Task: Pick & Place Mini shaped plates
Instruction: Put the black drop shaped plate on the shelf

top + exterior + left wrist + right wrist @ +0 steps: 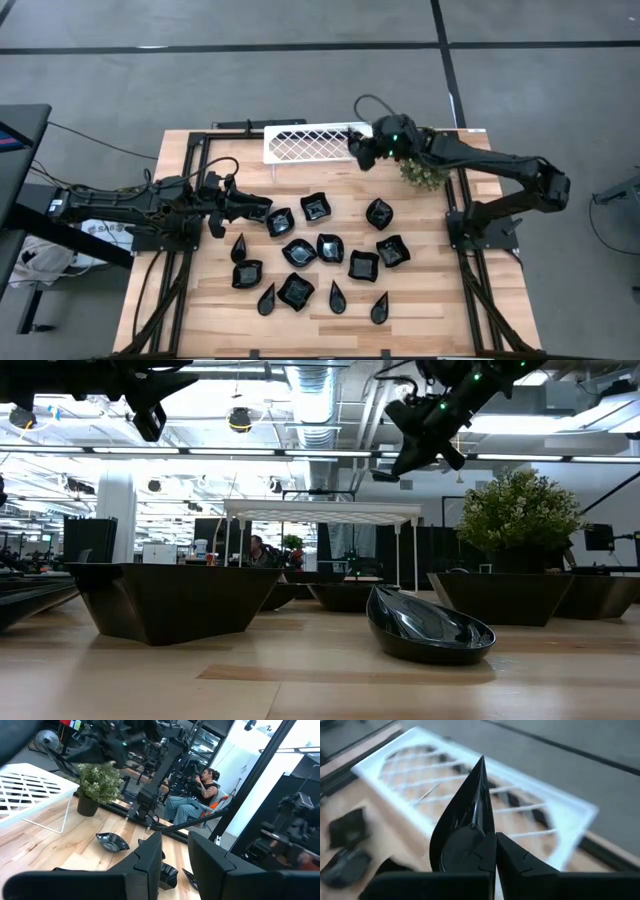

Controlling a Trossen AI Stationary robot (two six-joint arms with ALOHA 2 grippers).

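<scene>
Several small glossy black mini shaped plates (330, 248), squarish and teardrop-shaped, rest on their undersides on the wooden table (420, 300). My right gripper (358, 152) hangs above the right end of the white lattice tray (305, 143) and is shut on one teardrop plate (462, 827). In the low view it is high up (400, 460), clear of the table. My left gripper (262, 208) stands open at the left, just left of the plates, with nothing between its fingers (145, 865). My right gripper pinches the teardrop plate's rim (491, 831) between its two fingers, on one side near the rounded end. The plate's pointed tip (481, 761) sticks out ahead of the fingers. The fingers slant down from the table's right. The plate is lifted clear, above the tray.
A green bushy plant (425, 172) in a dark pot stands at the far right, close under the right arm. The tray stands on thin white legs (400, 550) at the far edge. A person (200, 795) sits beyond the table. Bare wood lies along the near edge.
</scene>
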